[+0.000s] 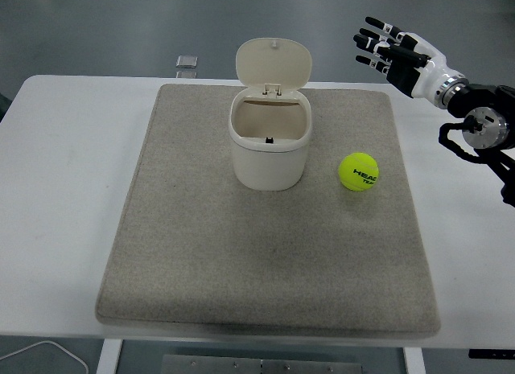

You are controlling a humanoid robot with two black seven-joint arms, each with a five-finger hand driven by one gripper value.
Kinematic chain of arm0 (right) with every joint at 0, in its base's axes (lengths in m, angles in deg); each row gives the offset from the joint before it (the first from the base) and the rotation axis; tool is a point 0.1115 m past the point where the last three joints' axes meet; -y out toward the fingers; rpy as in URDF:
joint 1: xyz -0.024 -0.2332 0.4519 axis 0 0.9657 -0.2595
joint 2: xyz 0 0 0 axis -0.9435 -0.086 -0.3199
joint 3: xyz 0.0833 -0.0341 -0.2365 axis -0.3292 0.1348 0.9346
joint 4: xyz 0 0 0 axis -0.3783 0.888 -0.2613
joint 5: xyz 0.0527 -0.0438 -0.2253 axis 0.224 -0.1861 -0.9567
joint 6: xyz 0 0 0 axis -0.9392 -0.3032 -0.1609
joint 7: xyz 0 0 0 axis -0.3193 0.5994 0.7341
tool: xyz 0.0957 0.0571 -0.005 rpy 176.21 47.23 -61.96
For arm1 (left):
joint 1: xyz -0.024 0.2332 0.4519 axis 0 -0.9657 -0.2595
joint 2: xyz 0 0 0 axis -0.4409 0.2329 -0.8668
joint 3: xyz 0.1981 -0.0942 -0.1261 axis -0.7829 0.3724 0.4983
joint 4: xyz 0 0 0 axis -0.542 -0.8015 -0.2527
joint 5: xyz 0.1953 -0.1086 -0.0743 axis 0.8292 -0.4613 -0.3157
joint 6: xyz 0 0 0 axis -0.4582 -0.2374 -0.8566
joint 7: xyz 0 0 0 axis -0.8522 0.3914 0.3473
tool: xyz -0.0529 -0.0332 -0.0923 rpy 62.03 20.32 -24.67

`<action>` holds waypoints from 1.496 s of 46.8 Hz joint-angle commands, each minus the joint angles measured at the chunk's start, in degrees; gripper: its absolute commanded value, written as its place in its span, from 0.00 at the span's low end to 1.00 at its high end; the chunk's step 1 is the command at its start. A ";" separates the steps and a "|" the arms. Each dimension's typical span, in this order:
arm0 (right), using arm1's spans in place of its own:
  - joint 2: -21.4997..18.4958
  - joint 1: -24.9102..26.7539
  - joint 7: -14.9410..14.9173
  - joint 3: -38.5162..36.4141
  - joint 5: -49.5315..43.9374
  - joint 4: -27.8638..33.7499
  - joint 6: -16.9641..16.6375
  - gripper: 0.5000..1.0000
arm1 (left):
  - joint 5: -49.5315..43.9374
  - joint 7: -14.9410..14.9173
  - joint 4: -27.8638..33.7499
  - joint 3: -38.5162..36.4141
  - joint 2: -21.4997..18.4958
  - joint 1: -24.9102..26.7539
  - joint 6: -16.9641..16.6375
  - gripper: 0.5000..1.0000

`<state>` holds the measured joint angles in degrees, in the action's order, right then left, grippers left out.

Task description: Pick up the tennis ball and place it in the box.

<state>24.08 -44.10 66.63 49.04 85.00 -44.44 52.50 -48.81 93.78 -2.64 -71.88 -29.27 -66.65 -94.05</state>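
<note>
Now the right hand hovers empty, fingers spread, well above and beyond the ball, which lies loose on the mat. Risk: a glancing descent rolls it away from the box.

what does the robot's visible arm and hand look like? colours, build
Only the right arm shows. The right hand has a white shell on its back, black fingers with pale bands at the joints, and a silver metal ring at the wrist. Behind it the arm is black, with a round silver-grey joint disc and a black curved bracket or cable below it.
</note>
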 commanded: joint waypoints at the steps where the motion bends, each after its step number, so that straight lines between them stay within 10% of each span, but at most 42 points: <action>1: 0.21 -0.01 -0.27 0.09 -0.34 0.00 -0.41 0.85 | 0.00 0.00 0.00 0.00 0.00 0.00 0.02 0.99; 52: 0.13 0.16 -0.63 0.88 -1.92 2.11 0.03 0.85 | 0.00 0.00 0.00 0.00 0.00 0.00 0.02 0.99; 70: 5.66 1.22 -1.68 0.79 -16.76 -3.07 -0.85 0.85 | 0.00 0.00 0.00 0.00 0.00 0.00 0.02 0.99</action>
<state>28.64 -43.31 65.79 49.49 71.19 -46.31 52.01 -48.82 93.78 -2.64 -71.88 -29.27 -66.65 -94.03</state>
